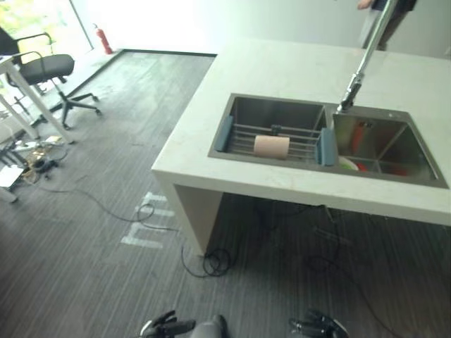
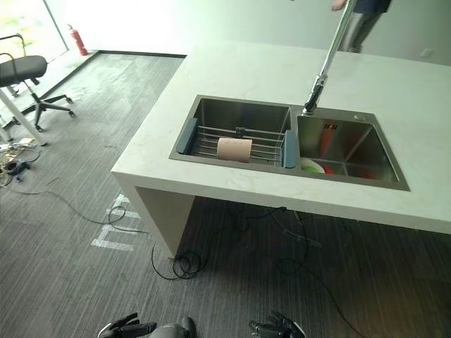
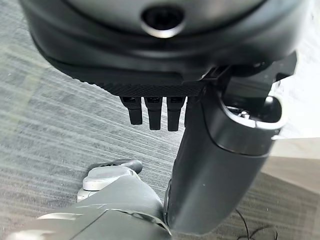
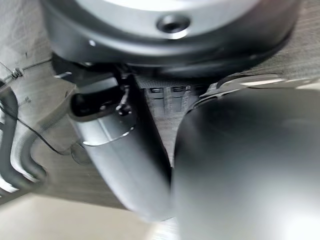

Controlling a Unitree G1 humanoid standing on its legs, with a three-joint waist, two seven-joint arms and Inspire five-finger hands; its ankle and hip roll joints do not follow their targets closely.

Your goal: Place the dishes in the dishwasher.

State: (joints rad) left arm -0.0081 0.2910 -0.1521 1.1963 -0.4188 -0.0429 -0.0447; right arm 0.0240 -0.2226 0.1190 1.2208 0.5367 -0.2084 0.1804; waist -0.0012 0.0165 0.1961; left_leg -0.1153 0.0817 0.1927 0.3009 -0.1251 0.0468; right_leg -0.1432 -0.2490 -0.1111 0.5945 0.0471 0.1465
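A beige cup (image 1: 271,146) lies on its side on a wire rack (image 1: 239,137) across the left basin of a steel double sink (image 1: 282,102). In the right basin a white and green plate (image 1: 347,163) lies beside something red (image 1: 362,167); most of both is hidden by the basin wall. My left hand (image 1: 165,325) and right hand (image 1: 317,326) hang well above the floor, well short of the counter. The left hand's fingers (image 3: 152,112) point straight down, holding nothing. The right hand's fingers (image 4: 170,97) are also straight and hold nothing.
The sink is set in a white counter island (image 1: 282,70) with a tall tap (image 1: 359,70) behind the basins. A person (image 1: 384,14) stands at the far side. An office chair (image 1: 46,70) and a red fire extinguisher (image 1: 103,39) stand far left on grey carpet.
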